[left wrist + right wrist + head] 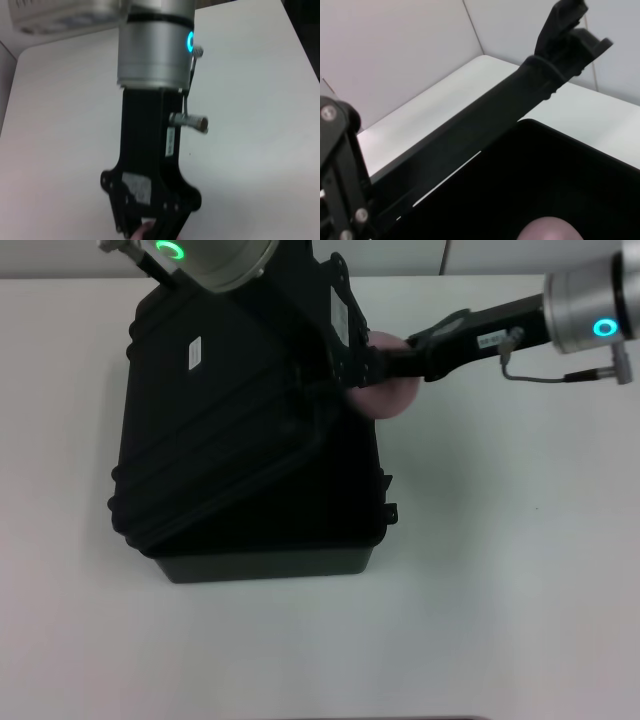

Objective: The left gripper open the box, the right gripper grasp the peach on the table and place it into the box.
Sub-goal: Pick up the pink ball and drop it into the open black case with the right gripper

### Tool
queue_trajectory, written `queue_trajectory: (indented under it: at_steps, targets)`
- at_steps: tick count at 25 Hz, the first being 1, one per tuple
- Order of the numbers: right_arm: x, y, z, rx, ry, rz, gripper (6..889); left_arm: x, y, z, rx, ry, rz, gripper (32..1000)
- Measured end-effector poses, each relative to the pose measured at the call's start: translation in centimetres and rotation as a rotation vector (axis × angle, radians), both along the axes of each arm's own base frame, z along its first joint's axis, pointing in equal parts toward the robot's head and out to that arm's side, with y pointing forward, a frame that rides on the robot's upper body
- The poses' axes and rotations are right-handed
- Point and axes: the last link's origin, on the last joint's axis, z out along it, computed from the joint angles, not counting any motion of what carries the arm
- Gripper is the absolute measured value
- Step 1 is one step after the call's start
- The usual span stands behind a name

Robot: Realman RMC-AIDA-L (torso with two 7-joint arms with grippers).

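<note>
White tabletop (480, 570) fills the near ground, and on it the black box (230, 470) sits left of centre with its hinged lid raised partway. At the far left the left gripper (340, 315), on the arm with the green ring light, sits at the lid's raised far-right edge and looks to be propping it; whether its claw is clenched on that edge cannot be told. From the far right the right gripper (372, 365), on the arm with the blue ring light, reaches in with the peach (385, 395) grasped between its 2 fingers; the fruit hangs at the box's far-right rim, just under the raised lid. The right wrist view shows the peach (547, 230) over the dark interior of the box (535, 175), with the lid's edge slanting across above it. The left wrist view looks down on the right gripper (150, 227) and a sliver of pink at its tips. By the look of it the placing step is under way and close to done. Doing it well likely means carrying the fruit further inside, clear of the rim, lowering it close to the floor before letting go so that it does not roll or bruise, and drawing the arm back out along the same line while the lid is kept propped.
</note>
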Motion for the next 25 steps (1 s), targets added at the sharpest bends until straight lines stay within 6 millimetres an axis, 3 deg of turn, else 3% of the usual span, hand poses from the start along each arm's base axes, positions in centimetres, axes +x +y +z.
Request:
queue_trajectory:
  at_steps: [11,22,25]
  targets:
    - [-1.9,0.9,-3.3,0.026,-0.018,0.122,98,0.2,0.0,0.0,-0.003,0.001,-0.011,92]
    - [-1.9,1.0,-3.3,0.035,-0.006,0.098,101,0.2,0.2,-0.1,0.004,-0.005,-0.014,92]
    - [-1.9,1.1,-3.2,0.038,-0.008,0.097,176,0.2,0.2,-0.1,0.003,-0.005,-0.013,93]
